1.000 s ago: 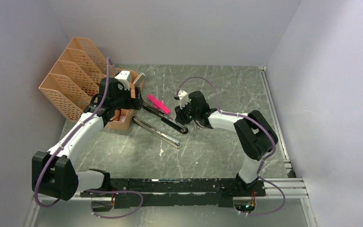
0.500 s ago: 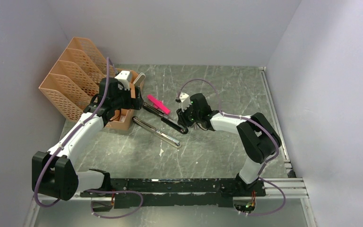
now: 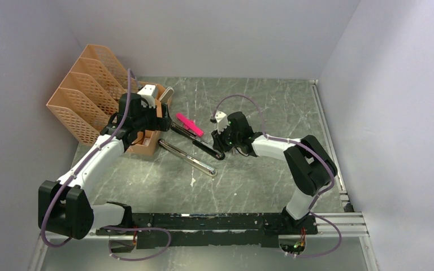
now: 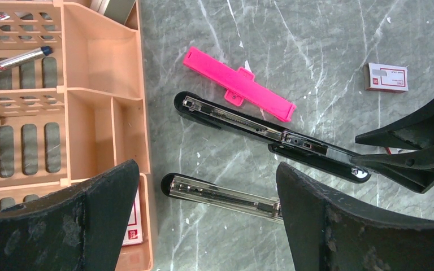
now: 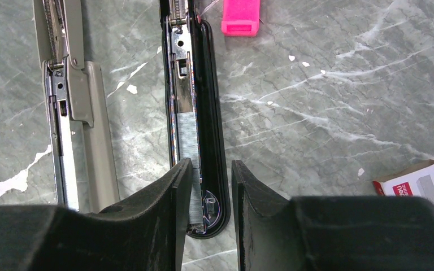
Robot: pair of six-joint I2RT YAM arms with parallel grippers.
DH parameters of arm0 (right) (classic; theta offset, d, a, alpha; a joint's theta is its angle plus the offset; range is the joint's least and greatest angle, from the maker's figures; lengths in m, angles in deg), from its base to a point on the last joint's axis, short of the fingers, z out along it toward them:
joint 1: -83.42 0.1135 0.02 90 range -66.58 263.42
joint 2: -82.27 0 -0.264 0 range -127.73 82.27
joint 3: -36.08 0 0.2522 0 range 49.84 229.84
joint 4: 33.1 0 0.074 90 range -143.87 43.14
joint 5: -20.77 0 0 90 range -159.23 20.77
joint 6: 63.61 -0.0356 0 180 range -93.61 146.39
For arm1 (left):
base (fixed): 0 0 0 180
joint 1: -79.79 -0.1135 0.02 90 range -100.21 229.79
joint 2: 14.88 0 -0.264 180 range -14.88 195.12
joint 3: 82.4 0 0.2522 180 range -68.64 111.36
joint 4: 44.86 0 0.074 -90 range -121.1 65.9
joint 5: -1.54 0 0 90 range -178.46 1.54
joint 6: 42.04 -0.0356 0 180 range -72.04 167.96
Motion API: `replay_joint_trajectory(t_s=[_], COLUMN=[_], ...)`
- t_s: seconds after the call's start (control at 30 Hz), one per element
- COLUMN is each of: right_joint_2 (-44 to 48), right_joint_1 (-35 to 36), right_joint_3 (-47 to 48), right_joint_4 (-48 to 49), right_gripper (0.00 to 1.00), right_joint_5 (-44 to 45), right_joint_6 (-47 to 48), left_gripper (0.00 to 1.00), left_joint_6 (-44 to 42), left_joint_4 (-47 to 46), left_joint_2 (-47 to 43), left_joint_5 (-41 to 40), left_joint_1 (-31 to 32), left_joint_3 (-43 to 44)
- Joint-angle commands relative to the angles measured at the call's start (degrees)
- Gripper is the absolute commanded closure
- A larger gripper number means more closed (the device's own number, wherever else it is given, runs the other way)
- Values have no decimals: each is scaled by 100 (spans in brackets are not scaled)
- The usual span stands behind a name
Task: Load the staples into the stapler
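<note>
Right gripper [image 5: 209,169] sits low over the near end of the stapler [image 5: 210,84], jaws a narrow gap apart, rounded black tip showing between them. Staples [image 5: 185,138] lie in the rail, strip running under the left finger's edge. Second, grey stapler [image 5: 70,107] lies parallel on the left. Pink piece [image 5: 240,14] at top, white box [image 5: 424,183] with red print lower right, all on the marble table [image 5: 328,84]

Stapler [image 4: 231,119]: black shell, shiny silver rail
Staples [image 5: 185,138]: silvery grey, finely lined
Plastic piece [image 4: 238,83]: bright pink
Small box [image 4: 385,77]: white, red print
Worktop [image 3: 248,180]: grey-green marble, white veins
Organiser [image 4: 102,68], far-left corner: peach
</note>
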Motion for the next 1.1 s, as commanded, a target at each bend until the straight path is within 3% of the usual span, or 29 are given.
replay_joint_trajectory(t_s=[0.0, 0.53, 0.77, 0.93, 1.07], right_joint_2=[43, 958, 1720, 1428, 1011], right_joint_1=[36, 98, 261, 1007, 1166], right_joint_3=[21, -422, -867, -854, -899], right_joint_4=[-271, -186, 565, 557, 823], right_gripper=[65, 65, 64, 60, 59], right_joint_5=[2, 603, 9, -131, -103], right_joint_6=[72, -170, -64, 142, 47], left_gripper=[5, 6, 7, 7, 7], left_joint_6=[53, 63, 90, 203, 268], left_joint_4=[-185, -119, -9, -33, -53], left_joint_2=[-51, -140, -286, -530, -736], left_joint_5=[149, 82, 136, 220, 193], left_joint_1=[-53, -64, -136, -195, -204], left_joint_3=[-34, 6, 88, 43, -3])
